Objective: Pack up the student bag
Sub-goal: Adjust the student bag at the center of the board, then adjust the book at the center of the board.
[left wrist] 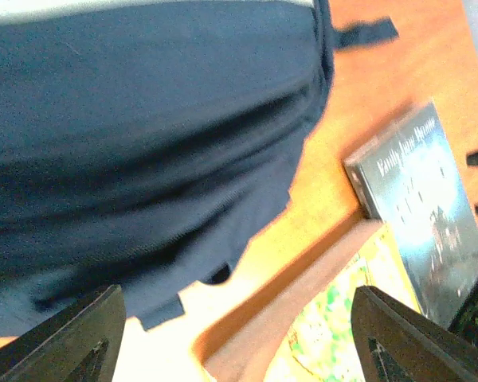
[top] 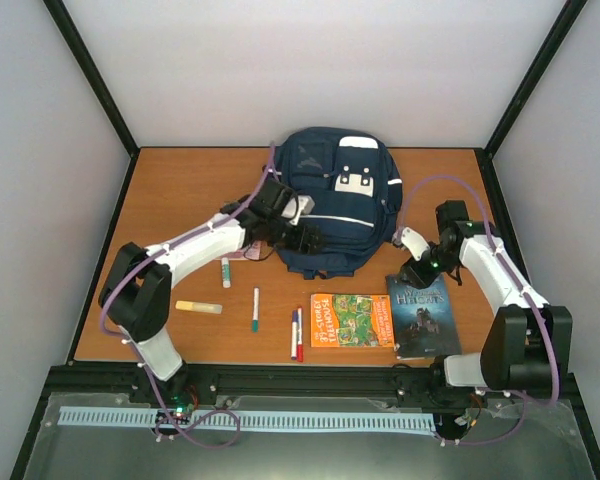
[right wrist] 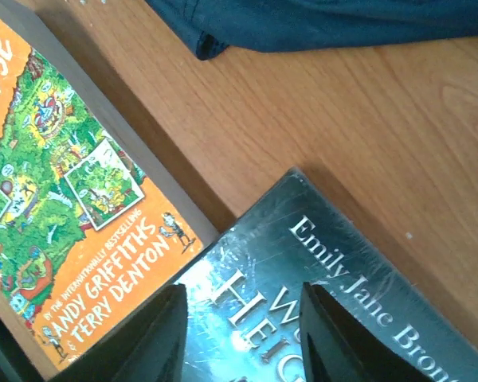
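Pens are lying nearest on the brown wooden table point(top: 180, 190): a red and blue marker pair point(top: 296, 335), a white green-capped marker point(top: 255, 309), a yellow stick point(top: 198, 307), and a small white tube point(top: 225, 272) slightly farther back. To their right an orange illustrated paperback point(top: 352, 320) is lying flat just beside a dark glossy paperback point(top: 423, 315). The right gripper point(right wrist: 240, 298) is hanging over the dark cover near its far corner, jaws partly apart with nothing between them; cannot tell if it is touching the cover. Beyond the books the student bag point(top: 330, 200), a big navy fabric backpack with a white stripe, is lying at the table's middle toward the far side. The left gripper point(left wrist: 237, 296) is hovering at the bag's near edge, jaws spread wide and holding nothing.
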You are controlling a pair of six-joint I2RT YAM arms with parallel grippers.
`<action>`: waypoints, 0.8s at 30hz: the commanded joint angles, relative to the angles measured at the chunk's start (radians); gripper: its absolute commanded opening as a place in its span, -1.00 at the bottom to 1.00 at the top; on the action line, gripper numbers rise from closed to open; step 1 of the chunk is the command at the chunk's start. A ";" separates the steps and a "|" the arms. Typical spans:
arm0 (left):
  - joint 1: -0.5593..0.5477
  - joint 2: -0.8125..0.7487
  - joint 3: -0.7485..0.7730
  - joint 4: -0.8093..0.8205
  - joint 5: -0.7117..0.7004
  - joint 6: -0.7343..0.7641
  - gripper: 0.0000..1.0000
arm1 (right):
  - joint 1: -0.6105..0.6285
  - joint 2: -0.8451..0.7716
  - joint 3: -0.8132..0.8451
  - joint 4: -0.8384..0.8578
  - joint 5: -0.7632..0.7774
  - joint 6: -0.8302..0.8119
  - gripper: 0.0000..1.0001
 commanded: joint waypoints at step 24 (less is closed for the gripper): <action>-0.412 -0.220 -0.347 0.041 -0.104 -0.087 0.59 | 0.206 0.212 -0.069 0.145 0.097 0.002 -0.49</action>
